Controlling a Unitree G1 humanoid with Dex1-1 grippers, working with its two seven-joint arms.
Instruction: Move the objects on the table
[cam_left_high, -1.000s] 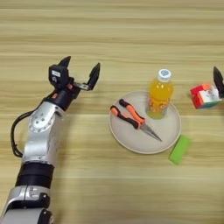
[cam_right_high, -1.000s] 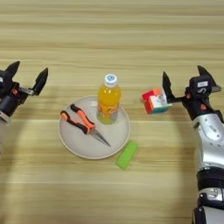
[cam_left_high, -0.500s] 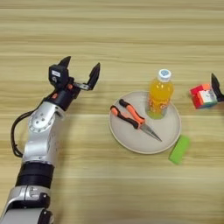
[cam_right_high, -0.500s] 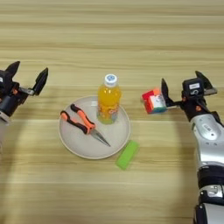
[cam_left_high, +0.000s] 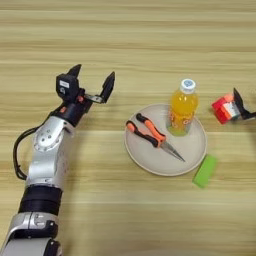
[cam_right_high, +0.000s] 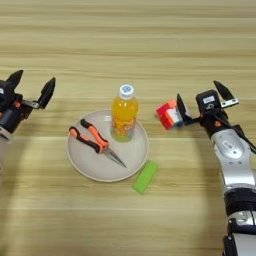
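The right gripper (cam_right_high: 202, 100) is standing wide open, holding nothing. The puzzle cube (cam_right_high: 169, 114) is lying just beside its inner finger, toward the plate (cam_right_high: 87, 167), outside the jaws. The left gripper (cam_left_high: 92, 81), also wide open, is waiting much farther away.

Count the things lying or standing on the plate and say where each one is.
2. The pliers lie across the left and middle of the plate; the juice bottle stands upright at its far right edge. Nothing looks hidden.
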